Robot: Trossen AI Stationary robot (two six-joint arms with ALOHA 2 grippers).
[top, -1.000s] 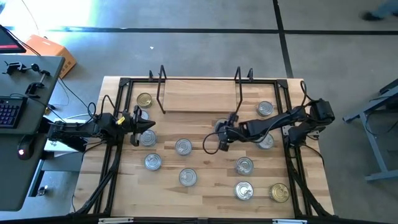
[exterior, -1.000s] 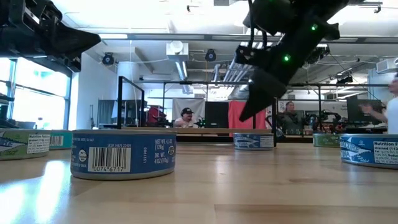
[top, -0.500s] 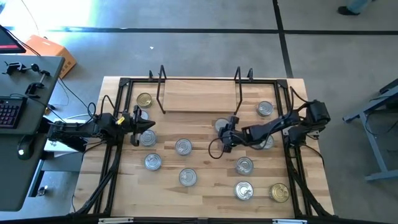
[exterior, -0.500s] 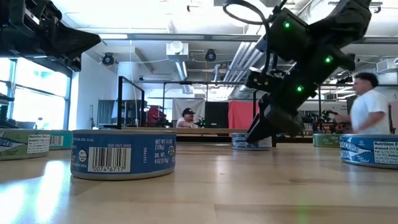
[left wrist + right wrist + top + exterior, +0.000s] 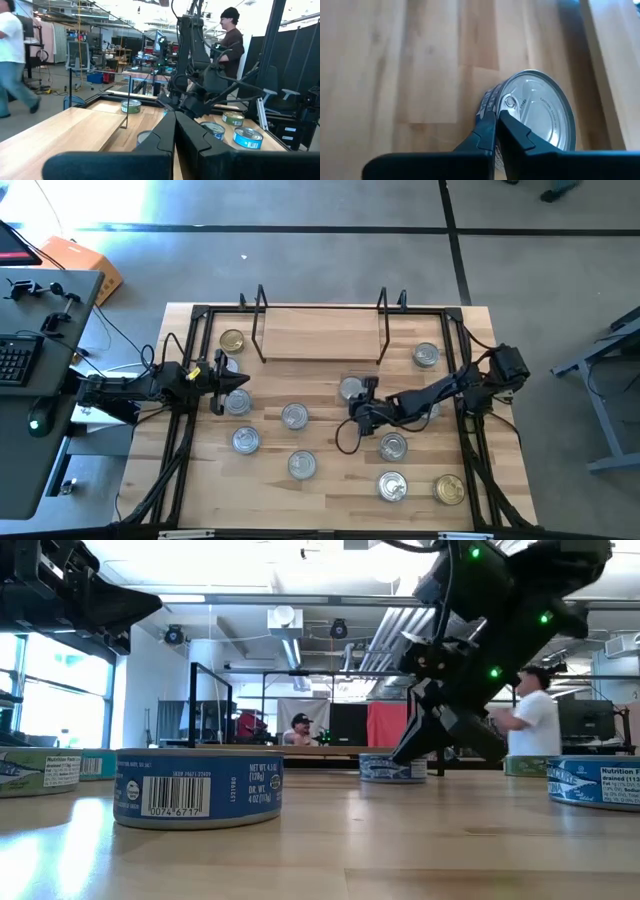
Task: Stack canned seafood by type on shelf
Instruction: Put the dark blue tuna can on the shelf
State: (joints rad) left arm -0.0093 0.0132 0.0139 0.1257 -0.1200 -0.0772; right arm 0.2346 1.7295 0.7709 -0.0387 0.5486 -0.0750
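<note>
Several short round tins stand on the wooden table; most have silver lids, and two have gold lids (image 5: 232, 340) (image 5: 450, 489). The shelf (image 5: 320, 340), a light plank with black wire uprights, lies at the far side with nothing on it. My right gripper (image 5: 357, 408) is shut and slants down beside a silver-lidded tin (image 5: 350, 388) just in front of the shelf. My left gripper (image 5: 235, 383) is shut and hovers at the table's left, above another tin (image 5: 237, 402), which it does not touch. My right gripper's shut fingertips (image 5: 490, 117) rest against the tin's blue side wall (image 5: 487, 102), just under the lid's rim. They come slanting down from the table's right side. The tin stands upright on the table, lid up.
More tins (image 5: 426, 355) lie near my right arm (image 5: 392, 446) (image 5: 391, 485) and at centre left (image 5: 294, 416) (image 5: 245, 440) (image 5: 302, 465). A black frame (image 5: 190, 420) runs along the table's sides. People move about in the room beyond.
My right gripper has sunk and drawn toward the table's near edge, rolling as it went, and its fingers have shut. It now stands against the tin in front of the shelf. That tin has slid a little toward the table's left.
</note>
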